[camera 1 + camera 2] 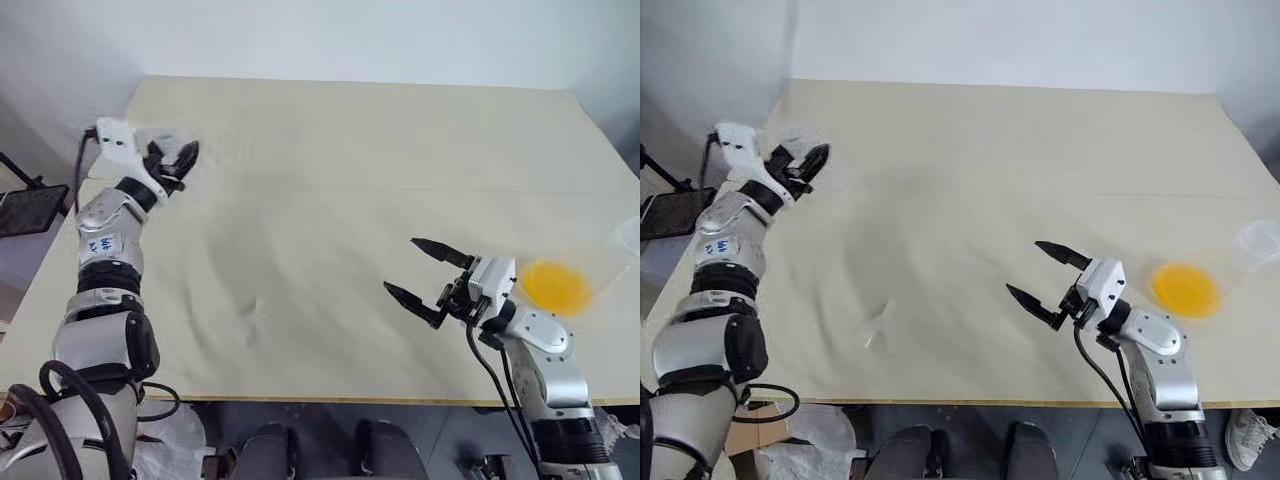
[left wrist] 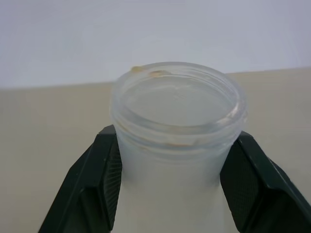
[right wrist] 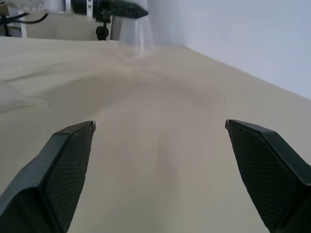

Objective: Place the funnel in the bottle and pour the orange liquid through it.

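Covering table point(image 1: 330, 200): wrinkled beige cloth; plain white wall point(image 1: 350, 35) behind.

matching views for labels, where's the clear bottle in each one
Left eye: the bottle at far left, by the left gripper.
Right eye: far left again.
Left wrist: its neck between the jaws.
Right wrist: in the distance, beneath the left gripper.
Shared landmark: the left gripper.
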### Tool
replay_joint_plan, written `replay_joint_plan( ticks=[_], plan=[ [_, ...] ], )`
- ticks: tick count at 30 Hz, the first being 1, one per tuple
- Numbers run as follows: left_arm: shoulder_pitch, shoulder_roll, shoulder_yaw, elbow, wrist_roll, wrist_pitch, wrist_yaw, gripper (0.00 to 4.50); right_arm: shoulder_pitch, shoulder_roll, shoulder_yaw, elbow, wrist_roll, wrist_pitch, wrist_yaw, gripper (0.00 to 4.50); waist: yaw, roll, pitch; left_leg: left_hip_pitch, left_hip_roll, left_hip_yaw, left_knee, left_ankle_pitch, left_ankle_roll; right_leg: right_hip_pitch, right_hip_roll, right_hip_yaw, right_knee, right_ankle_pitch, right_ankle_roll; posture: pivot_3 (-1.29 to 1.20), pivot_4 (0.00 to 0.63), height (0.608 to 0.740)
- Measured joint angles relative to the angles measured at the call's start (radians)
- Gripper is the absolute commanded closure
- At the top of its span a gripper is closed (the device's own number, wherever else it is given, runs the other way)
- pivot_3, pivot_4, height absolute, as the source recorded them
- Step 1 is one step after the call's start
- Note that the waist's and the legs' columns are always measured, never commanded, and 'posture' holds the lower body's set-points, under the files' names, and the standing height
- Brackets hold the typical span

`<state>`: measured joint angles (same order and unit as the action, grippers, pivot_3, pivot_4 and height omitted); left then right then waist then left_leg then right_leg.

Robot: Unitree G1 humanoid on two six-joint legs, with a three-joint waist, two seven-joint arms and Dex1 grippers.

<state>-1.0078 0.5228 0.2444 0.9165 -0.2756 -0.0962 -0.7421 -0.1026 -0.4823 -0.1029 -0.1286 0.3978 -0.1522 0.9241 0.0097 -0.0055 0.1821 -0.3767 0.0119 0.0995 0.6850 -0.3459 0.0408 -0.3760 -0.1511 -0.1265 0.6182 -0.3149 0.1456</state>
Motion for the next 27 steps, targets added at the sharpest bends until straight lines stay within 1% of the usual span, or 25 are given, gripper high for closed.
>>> replay_joint_plan(
  ticks=[4,6,8,10,13,19,23,27],
  plan=[
    [0.021,-0.07,-0.114,-0.208,-0.018,0.099,-0.166,2.06,0.07,-0.048,-0.072,-0.057,0.007,0.003,-0.024,0.0,0.004,0.0,0.0,0.0,-0.002,0.002,0.0,0.0,0.0,0.0,0.001,0.0,-0.001,0.0,0.0,0.0,0.15,0.74],
    [0.027,-0.104,-0.16,-0.259,-0.014,0.131,-0.198,2.06,0.114,-0.061,-0.112,-0.077,0.011,0.005,-0.035,0.0,0.006,0.0,0.0,0.0,-0.001,0.002,0.0,0.0,0.0,0.0,0.002,0.0,-0.002,0.0,0.0,0.0,0.15,0.74],
    [0.054,-0.175,-0.258,-0.335,0.004,0.179,-0.251,2.06,0.185,-0.075,-0.167,-0.104,0.013,0.011,-0.057,0.0,0.015,0.0,0.0,0.0,-0.002,0.003,0.0,0.0,0.0,0.001,0.002,0.001,-0.002,0.0,0.0,0.0,0.15,0.74],
    [0.08,-0.222,-0.355,-0.353,0.053,0.183,-0.277,2.06,0.232,-0.076,-0.194,-0.151,0.018,0.018,-0.077,0.0,0.014,0.0,0.0,0.0,-0.001,0.005,0.0,0.0,0.0,0.001,0.002,0.002,-0.005,0.0,0.0,0.0,0.15,0.74],
    [0.076,-0.275,-0.416,-0.347,0.117,0.111,-0.262,2.06,0.324,-0.064,-0.226,-0.225,0.02,0.025,-0.114,0.0,0.015,0.0,0.0,0.001,-0.001,0.005,0.0,0.0,0.0,0.001,0.003,0.002,-0.006,0.0,0.0,0.0,0.15,0.74],
    [0.061,-0.318,-0.417,-0.303,0.128,0.069,-0.257,2.06,0.365,-0.057,-0.229,-0.285,0.02,0.028,-0.164,0.0,0.018,0.001,-0.001,0.002,0.001,0.007,0.0,0.0,0.001,0.002,0.002,0.005,-0.006,0.0,0.0,0.0,0.15,0.74],
    [0.043,-0.348,-0.409,-0.261,0.128,0.051,-0.257,2.06,0.365,-0.057,-0.229,-0.299,0.019,0.028,-0.183,0.0,0.026,0.001,-0.001,0.002,0.001,0.006,0.0,0.0,0.002,0.002,0.001,0.005,-0.007,0.0,0.001,0.0,0.15,0.74],
    [0.036,-0.399,-0.378,-0.231,0.111,0.057,-0.245,2.06,0.355,-0.057,-0.221,-0.299,0.017,0.028,-0.194,0.0,0.03,0.001,-0.001,0.001,0.001,0.007,0.001,0.0,0.003,0.002,0.001,0.005,-0.007,0.0,0.001,0.0,0.15,0.74]
  ],
)
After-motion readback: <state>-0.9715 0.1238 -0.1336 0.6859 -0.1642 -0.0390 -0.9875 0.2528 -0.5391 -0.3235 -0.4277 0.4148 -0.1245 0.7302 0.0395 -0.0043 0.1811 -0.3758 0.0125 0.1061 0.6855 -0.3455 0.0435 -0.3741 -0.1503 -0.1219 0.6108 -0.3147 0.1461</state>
